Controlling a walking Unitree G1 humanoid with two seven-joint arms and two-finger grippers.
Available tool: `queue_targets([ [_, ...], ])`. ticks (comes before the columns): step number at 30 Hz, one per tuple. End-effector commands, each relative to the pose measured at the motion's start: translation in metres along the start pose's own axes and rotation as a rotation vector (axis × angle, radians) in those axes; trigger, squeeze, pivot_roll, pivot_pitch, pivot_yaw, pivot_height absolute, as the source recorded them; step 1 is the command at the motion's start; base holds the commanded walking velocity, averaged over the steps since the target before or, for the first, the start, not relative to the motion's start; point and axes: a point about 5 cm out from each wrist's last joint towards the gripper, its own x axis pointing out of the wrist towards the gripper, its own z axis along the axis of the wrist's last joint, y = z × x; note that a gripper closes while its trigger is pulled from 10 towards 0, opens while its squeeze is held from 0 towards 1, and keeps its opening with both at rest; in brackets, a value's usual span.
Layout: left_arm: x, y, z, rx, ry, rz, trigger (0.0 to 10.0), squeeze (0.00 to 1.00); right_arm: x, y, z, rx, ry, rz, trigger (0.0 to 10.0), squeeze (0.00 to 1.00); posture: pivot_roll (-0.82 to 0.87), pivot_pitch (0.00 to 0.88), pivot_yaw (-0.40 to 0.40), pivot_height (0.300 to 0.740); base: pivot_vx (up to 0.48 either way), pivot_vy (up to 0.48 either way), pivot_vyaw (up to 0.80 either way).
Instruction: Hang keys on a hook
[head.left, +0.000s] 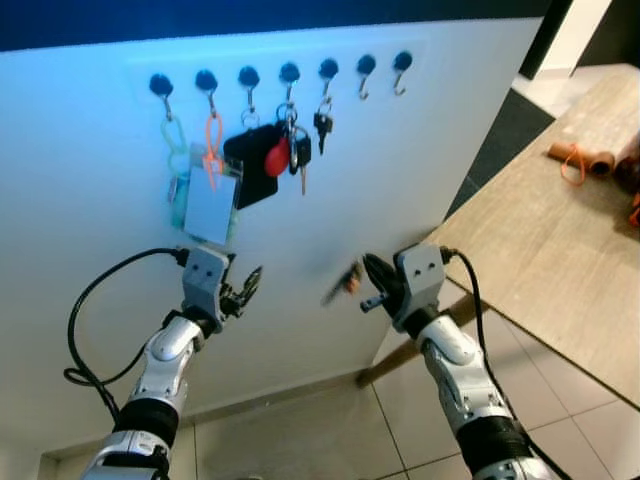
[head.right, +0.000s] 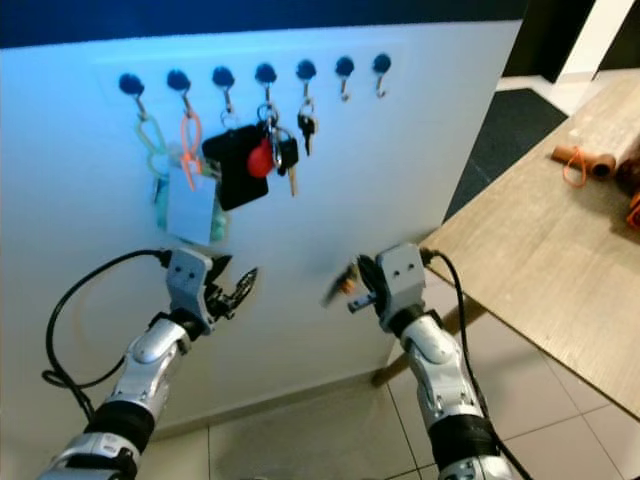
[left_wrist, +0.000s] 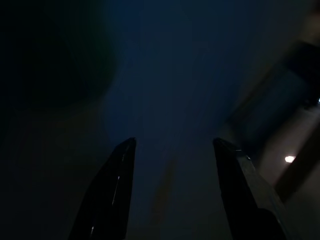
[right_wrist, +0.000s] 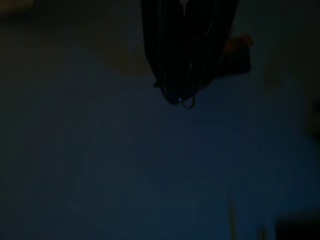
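Nearest, both silver arms raised before a white panel (head.left: 420, 130), above a tiled floor (head.left: 330, 435). Left gripper (head.left: 247, 286) held low beside the panel with fingers spread apart and nothing between them, as confirmed in the very dark left wrist view, where only the two black fingers (left_wrist: 112, 190) could be made out. Right gripper (head.left: 372, 283) closed on a small bunch of keys (head.left: 343, 283), blurred, with an orange part showing, held just off the panel and well below the hooks; in the dim right wrist view, fingers pressed together on a thin wire ring. Farther up, a row of seven dark hooks (head.left: 289, 72): five on the left loaded with a green loop, an orange loop, a card, a black fob, a red tag and other keys, overlapping and hard to separate; the two rightmost hooks (head.left: 383, 64) bare. To the right, a wooden table (head.left: 540, 240), cut off by the frame, with orange-brown objects (head.left: 585, 160) too indistinct to name.
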Motion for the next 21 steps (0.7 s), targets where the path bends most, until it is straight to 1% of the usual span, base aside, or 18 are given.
queue_targets([
  [1, 0.002, -0.004, 0.019, 0.005, -0.048, -0.127, 10.0, 0.0, 0.007, -0.01, 0.03, -0.071, -0.106, -0.047, 10.0, 0.0, 0.02, 0.077, -0.026, 0.74, 0.0, 0.0, 0.0],
  [2, 0.004, -0.008, 0.028, 0.002, -0.075, -0.175, 10.0, 0.0, 0.009, -0.013, 0.042, -0.096, -0.148, -0.06, 10.0, 0.0, 0.02, 0.077, -0.026, 0.74, 0.0, 0.0, 0.0],
  [4, 0.005, -0.014, 0.04, -0.004, -0.102, -0.249, 10.0, 0.0, 0.01, -0.013, 0.057, -0.12, -0.187, -0.061, 10.0, 0.0, 0.02, 0.077, -0.026, 0.74, 0.0, 0.0, 0.0],
  [5, 0.005, -0.014, 0.04, -0.004, -0.102, -0.249, 10.0, 0.0, 0.01, -0.013, 0.057, -0.12, -0.187, -0.061, 10.0, 0.0, 0.02, 0.077, -0.026, 0.74, 0.0, 0.0, 0.0],
  [6, 0.004, -0.016, 0.044, -0.006, -0.107, -0.282, 10.0, 0.0, 0.01, -0.012, 0.063, -0.129, -0.198, -0.057, 10.0, 0.0, 0.02, 0.077, -0.026, 0.74, 0.0, 0.0, 0.0],
  [9, 0.001, -0.032, 0.059, -0.023, -0.123, -0.431, 10.0, 0.0, 0.007, -0.008, 0.083, -0.176, -0.268, -0.067, 10.0, 0.0, 0.01, 0.091, -0.028, 0.74, 0.0, 0.0, 0.0],
  [12, -0.002, -0.038, 0.065, -0.042, -0.134, -0.479, 10.0, 0.0, 0.004, -0.01, 0.09, -0.18, -0.302, -0.11, 10.0, 0.0, 0.01, 0.095, -0.027, 0.74, 0.0, 0.0, 0.0],
  [13, -0.003, -0.043, 0.073, -0.056, -0.148, -0.503, 10.0, 0.0, 0.003, -0.012, 0.098, -0.184, -0.331, -0.147, 10.0, 0.0, 0.01, 0.097, -0.027, 0.74, 0.0, 0.0, 0.0],
  [14, -0.003, -0.043, 0.073, -0.056, -0.148, -0.503, 10.0, 0.0, 0.003, -0.012, 0.098, -0.184, -0.331, -0.147, 10.0, 0.0, 0.01, 0.097, -0.027, 0.74, 0.0, 0.0, 0.0],
  [16, -0.005, -0.047, 0.082, -0.071, -0.167, -0.521, 10.0, 0.0, 0.002, -0.014, 0.107, -0.188, -0.358, -0.182, 10.0, 0.0, 0.01, 0.1, -0.026, 0.74, 0.0, 0.0, 0.0],
  [17, -0.005, -0.047, 0.082, -0.071, -0.167, -0.521, 10.0, 0.0, 0.002, -0.014, 0.107, -0.188, -0.358, -0.182, 10.0, 0.0, 0.01, 0.1, -0.026, 0.74, 0.0, 0.0, 0.0],
  [18, 0.0, -0.047, 0.093, -0.071, -0.206, -0.496, 10.0, 0.0, 0.001, -0.018, 0.118, -0.228, -0.395, -0.221, 10.0, 0.0, 0.01, 0.102, -0.027, 0.74, 0.0, 0.0, 0.0],
  [19, 0.0, -0.047, 0.093, -0.071, -0.206, -0.496, 10.0, 0.0, 0.001, -0.018, 0.118, -0.228, -0.395, -0.221, 10.0, 0.0, 0.01, 0.102, -0.027, 0.74, 0.0, 0.0, 0.0],
  [21, 0.005, -0.047, 0.102, -0.082, -0.234, -0.484, 10.0, 0.0, 0.002, -0.021, 0.125, -0.255, -0.416, -0.246, 10.0, 0.0, 0.01, 0.104, -0.026, 0.74, 0.0, 0.0, 0.0],
])
